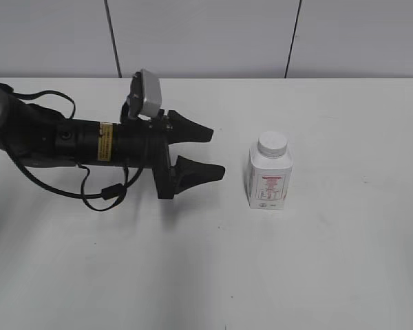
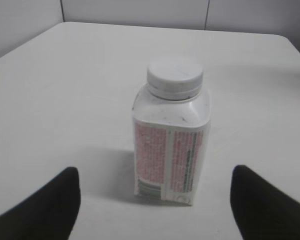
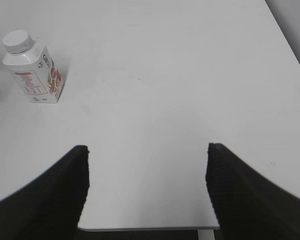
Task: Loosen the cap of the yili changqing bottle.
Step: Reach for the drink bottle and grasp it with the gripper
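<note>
In the exterior view we see the yili changqing bottle (image 1: pixel 269 176) upright on the white table (image 1: pixel 330 261), right of centre, the cap (image 1: pixel 272 144) seated on its neck. Our left gripper (image 1: pixel 208 152) lies level to its left, jaws spread wide and empty, a clear gap short of it. We judge this the approach: next we must close in and steady the body.

The left wrist view adds the bottle (image 2: pixel 171 145) centred between the spread fingers (image 2: pixel 45 207), cap (image 2: pixel 175 75) apparently square on.

The right wrist view alone shows our right gripper (image 3: pixel 145 192), wide open and empty, bottle (image 3: pixel 34 70) far off at upper left.
</note>
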Controlling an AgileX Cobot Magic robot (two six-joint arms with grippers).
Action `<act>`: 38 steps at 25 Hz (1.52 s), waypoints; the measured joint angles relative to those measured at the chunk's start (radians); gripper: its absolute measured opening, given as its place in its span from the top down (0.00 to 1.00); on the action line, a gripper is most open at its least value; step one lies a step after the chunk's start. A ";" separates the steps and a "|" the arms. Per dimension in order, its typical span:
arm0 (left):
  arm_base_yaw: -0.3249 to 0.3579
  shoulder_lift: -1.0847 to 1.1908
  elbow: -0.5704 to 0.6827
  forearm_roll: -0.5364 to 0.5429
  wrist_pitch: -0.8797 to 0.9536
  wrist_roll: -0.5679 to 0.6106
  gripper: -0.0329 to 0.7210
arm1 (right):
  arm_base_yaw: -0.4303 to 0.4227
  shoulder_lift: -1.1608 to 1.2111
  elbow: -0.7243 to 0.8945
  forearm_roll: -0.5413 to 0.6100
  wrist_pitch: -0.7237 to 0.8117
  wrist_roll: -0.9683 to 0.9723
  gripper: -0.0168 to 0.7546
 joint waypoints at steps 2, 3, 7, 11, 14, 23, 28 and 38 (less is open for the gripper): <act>-0.024 0.018 -0.019 0.000 0.003 -0.004 0.21 | 0.000 0.000 0.000 0.000 0.000 0.000 0.23; -0.035 0.029 -0.030 0.000 0.005 -0.008 0.21 | 0.000 0.000 0.000 0.000 0.000 0.000 0.23; -0.069 0.064 -0.067 0.002 0.014 -0.015 0.21 | 0.000 0.000 0.000 0.000 0.000 0.000 0.23; -0.098 0.084 -0.109 0.000 0.020 -0.023 0.21 | 0.000 0.000 0.000 0.000 0.000 0.000 0.23; -0.113 0.110 -0.150 -0.004 0.020 -0.041 0.21 | 0.000 0.000 0.000 0.005 0.000 0.000 0.23; -0.140 0.142 -0.218 -0.010 0.028 -0.059 0.21 | 0.000 0.000 0.000 0.005 0.000 0.000 0.23; -0.141 0.146 -0.218 -0.016 0.030 -0.059 0.26 | 0.000 0.000 0.000 0.000 0.000 0.000 0.23; -0.141 0.151 -0.218 -0.023 0.035 -0.059 0.39 | 0.000 0.000 0.000 0.005 0.000 0.000 0.23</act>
